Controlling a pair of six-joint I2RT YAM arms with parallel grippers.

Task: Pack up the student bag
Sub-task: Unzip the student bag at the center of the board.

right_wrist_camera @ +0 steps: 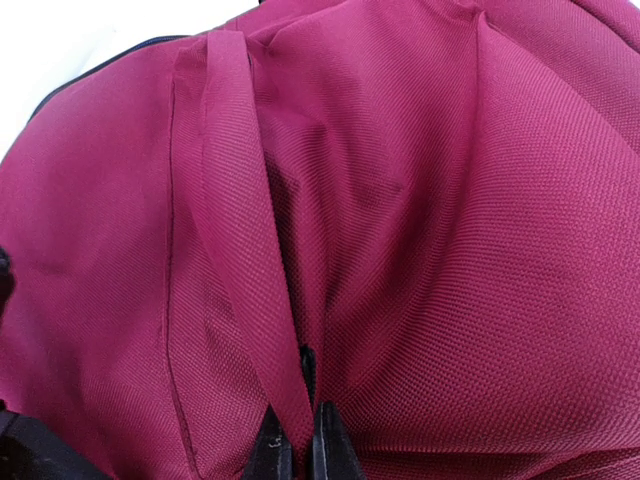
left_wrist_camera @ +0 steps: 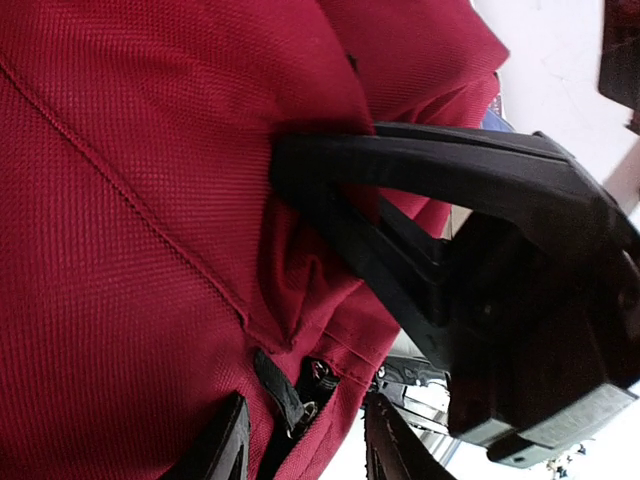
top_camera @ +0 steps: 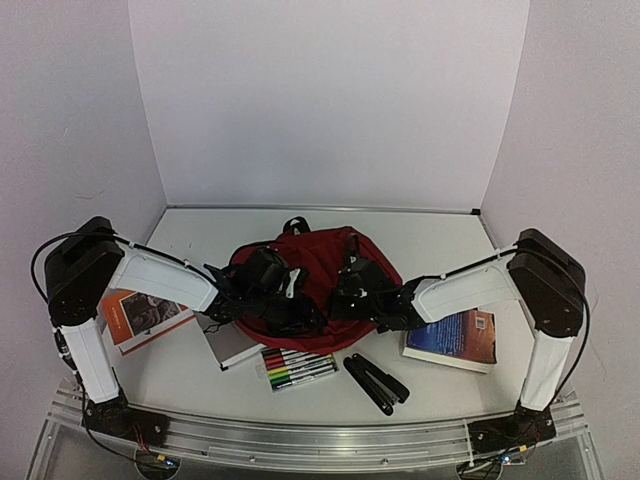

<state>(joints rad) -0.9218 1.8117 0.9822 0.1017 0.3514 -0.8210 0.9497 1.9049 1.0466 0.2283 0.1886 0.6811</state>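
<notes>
The dark red student bag (top_camera: 318, 258) lies in the middle of the table, and both grippers are on its near edge. In the left wrist view my left gripper (left_wrist_camera: 305, 452) is open, its fingers (left_wrist_camera: 225, 450) either side of a black zipper pull (left_wrist_camera: 283, 390) on the bag (left_wrist_camera: 130, 230) without gripping it. My right gripper (right_wrist_camera: 296, 445) is shut on a fold of the bag's fabric (right_wrist_camera: 250, 300) beside a zipper end. In the top view the left gripper (top_camera: 298, 305) and right gripper (top_camera: 342, 292) sit close together. The right gripper's black body (left_wrist_camera: 480, 260) shows in the left wrist view.
An orange book (top_camera: 140, 315) lies at the left and a grey notebook (top_camera: 232, 347) beside it. A pack of coloured markers (top_camera: 296, 368) and a black folded item (top_camera: 375, 383) lie in front of the bag. A blue book (top_camera: 452, 338) lies at the right.
</notes>
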